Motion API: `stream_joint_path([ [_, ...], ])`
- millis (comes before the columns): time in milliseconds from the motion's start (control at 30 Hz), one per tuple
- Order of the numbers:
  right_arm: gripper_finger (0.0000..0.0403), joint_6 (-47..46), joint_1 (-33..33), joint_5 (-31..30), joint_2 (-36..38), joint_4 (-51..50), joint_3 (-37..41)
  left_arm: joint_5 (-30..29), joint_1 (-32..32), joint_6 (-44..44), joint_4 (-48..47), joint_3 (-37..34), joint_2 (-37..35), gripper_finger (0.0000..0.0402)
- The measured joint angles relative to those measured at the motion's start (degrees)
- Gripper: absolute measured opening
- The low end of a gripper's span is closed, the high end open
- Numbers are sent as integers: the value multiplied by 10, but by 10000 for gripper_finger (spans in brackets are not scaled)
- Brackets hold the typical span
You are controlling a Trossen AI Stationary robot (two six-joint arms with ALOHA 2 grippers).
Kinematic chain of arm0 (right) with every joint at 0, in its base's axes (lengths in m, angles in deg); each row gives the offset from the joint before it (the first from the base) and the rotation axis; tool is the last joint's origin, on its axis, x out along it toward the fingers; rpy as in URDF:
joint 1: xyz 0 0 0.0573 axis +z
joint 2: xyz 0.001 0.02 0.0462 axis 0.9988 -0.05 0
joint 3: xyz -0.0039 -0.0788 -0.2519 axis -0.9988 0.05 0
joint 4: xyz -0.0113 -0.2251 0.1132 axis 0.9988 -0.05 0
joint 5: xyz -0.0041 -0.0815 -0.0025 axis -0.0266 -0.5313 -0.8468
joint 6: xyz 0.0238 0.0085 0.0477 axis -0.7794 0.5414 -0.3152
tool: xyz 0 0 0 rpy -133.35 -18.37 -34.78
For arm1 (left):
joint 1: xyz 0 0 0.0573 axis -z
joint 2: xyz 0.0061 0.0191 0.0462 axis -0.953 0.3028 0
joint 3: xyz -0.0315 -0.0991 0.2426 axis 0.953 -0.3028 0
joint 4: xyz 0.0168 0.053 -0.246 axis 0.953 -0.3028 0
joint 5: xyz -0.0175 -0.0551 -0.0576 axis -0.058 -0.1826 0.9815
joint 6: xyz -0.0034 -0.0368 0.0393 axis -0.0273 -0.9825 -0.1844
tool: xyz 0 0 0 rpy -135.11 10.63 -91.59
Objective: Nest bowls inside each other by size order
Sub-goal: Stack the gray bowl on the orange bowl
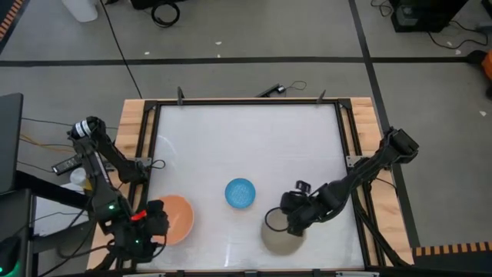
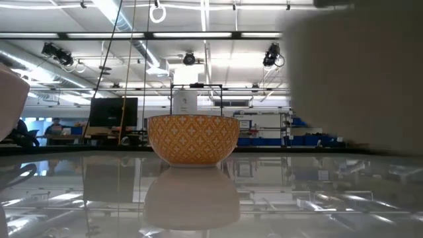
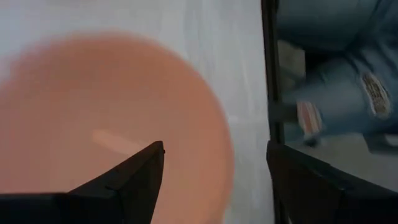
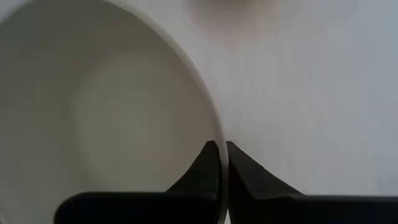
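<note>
A salmon-pink bowl (image 1: 177, 218) stands on its base at the table's near left. My left gripper (image 1: 151, 223) is open at its left rim: one finger (image 3: 146, 168) is over the inside, the other (image 3: 298, 174) is outside. A small blue bowl (image 1: 241, 193), orange-patterned outside (image 2: 193, 139), stands at the near middle. My right gripper (image 1: 289, 221) is shut on a grey-beige bowl (image 1: 280, 235) at the near right. The cream-white bowl is out of view. My right gripper pinches the grey-beige bowl's rim (image 4: 217, 134), one finger inside (image 4: 205, 163) and one outside. The fingers come slanting down from the table's right side. In the low view the bowl (image 2: 357, 73) shows large, with its underside above the table surface.
A wooden frame with black rails (image 1: 246, 101) borders the white table. A person's legs in jeans (image 3: 339, 74) show beyond the table's near left edge. A pale curved shape (image 2: 10, 99) sits at the low view's left edge.
</note>
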Motion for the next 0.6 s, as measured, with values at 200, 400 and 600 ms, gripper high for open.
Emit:
stream_joint_path([
  [200,12,83,-31,-78,1,129,-44,-144,-15,102,-6,25,-1,286],
  [400,12,45,-106,-88,1,212,-44,-291,-52,437,31,28,-1,286],
  [600,13,45,-177,-46,-5,213,-44,-300,-133,715,154,28,0,286],
])
